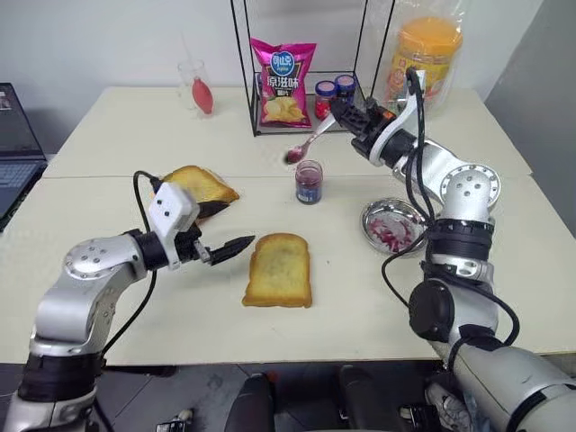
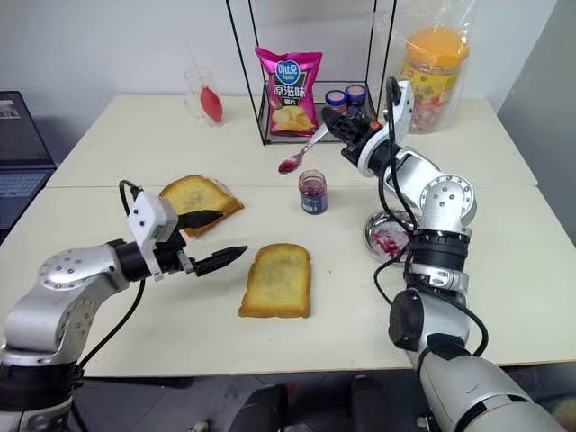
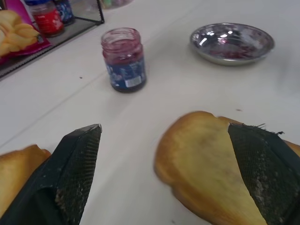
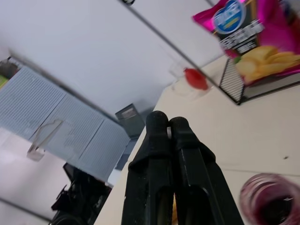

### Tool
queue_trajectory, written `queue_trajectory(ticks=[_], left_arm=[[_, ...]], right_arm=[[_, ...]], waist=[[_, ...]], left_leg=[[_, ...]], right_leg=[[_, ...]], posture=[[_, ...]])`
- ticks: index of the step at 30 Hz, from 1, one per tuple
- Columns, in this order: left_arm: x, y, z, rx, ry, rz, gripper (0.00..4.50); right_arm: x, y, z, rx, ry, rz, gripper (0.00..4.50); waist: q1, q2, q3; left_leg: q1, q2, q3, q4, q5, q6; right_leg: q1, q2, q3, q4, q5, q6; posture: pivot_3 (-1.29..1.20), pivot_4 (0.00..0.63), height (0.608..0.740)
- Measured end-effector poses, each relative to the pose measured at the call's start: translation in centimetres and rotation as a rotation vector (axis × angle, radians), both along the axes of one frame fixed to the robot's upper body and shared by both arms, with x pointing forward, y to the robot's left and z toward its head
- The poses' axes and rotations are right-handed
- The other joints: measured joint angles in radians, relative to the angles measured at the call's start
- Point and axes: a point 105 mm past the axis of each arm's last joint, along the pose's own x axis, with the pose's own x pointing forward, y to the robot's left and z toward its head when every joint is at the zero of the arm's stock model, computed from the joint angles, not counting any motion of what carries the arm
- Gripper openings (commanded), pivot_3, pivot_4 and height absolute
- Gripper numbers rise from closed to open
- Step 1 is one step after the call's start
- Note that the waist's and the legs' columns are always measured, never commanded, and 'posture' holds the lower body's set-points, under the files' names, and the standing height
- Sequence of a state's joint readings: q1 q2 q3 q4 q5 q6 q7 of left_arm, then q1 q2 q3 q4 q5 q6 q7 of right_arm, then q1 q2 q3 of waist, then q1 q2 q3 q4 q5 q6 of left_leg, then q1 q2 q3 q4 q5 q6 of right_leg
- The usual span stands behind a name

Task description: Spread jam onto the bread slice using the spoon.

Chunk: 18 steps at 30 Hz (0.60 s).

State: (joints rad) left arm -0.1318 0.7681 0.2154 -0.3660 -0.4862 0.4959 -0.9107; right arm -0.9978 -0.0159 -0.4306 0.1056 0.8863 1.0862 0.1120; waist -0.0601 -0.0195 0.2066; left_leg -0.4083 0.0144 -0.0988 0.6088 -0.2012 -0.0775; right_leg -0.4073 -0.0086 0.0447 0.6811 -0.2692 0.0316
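Right wrist view: right hand (image 4: 168, 124) clamped together, spoon (image 1: 308, 145) handle apparently hidden between its fingers; left hand (image 1: 225, 248) spread.

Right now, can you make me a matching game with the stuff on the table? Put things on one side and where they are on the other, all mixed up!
Things:
1. spoon
2. jam jar
3. bread slice
4. chips bag

Places:
A. lying flat on the table in front of the open left gripper
B. inside the wire rack
C. held up in the air by the right gripper
D. standing open on the table, under the spoon's bowl

Pairs: 1-C, 2-D, 3-A, 4-B
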Motion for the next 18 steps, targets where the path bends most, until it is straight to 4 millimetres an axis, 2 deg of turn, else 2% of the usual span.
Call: queue_trajectory(ticks=[6,9,14,18], left_arm=[[-3.0,1.0,-1.7,0.032,0.070,0.005,4.50],[-3.8,1.5,-2.1,0.042,0.080,0.025,4.50],[-5.2,1.8,-3.5,0.052,0.118,0.029,4.50],[-5.4,1.6,-3.6,0.063,0.100,0.022,4.50]], right_arm=[[-3.8,2.8,-4.4,-0.132,0.013,0.092,0.01],[-5.1,4.0,-6.7,-0.178,0.041,0.137,0.01],[-6.1,4.8,-8.5,-0.279,-0.008,0.168,0.01],[-6.0,5.3,-9.4,-0.315,-0.036,0.163,0.01]], waist=[[0.002,0.000,0.000],[0.001,0.000,0.000],[0.002,-0.001,-0.001],[0.002,-0.001,-0.001]], left_leg=[[0.000,0.001,-0.001,0.000,0.000,0.000],[0.001,0.001,0.000,0.001,0.000,0.000],[0.002,0.001,0.000,0.001,0.001,0.000],[0.002,0.002,0.000,0.001,0.001,0.000]], right_leg=[[0.000,0.000,-0.001,0.000,-0.001,-0.001],[0.000,0.001,0.000,0.000,-0.001,-0.001],[0.001,0.001,0.000,0.000,-0.003,0.002],[0.001,0.002,0.000,0.000,-0.003,0.002]], posture=[[0.00,0.150,0.740],[0.00,0.150,0.740],[0.00,0.150,0.740],[0.00,0.150,0.740]])
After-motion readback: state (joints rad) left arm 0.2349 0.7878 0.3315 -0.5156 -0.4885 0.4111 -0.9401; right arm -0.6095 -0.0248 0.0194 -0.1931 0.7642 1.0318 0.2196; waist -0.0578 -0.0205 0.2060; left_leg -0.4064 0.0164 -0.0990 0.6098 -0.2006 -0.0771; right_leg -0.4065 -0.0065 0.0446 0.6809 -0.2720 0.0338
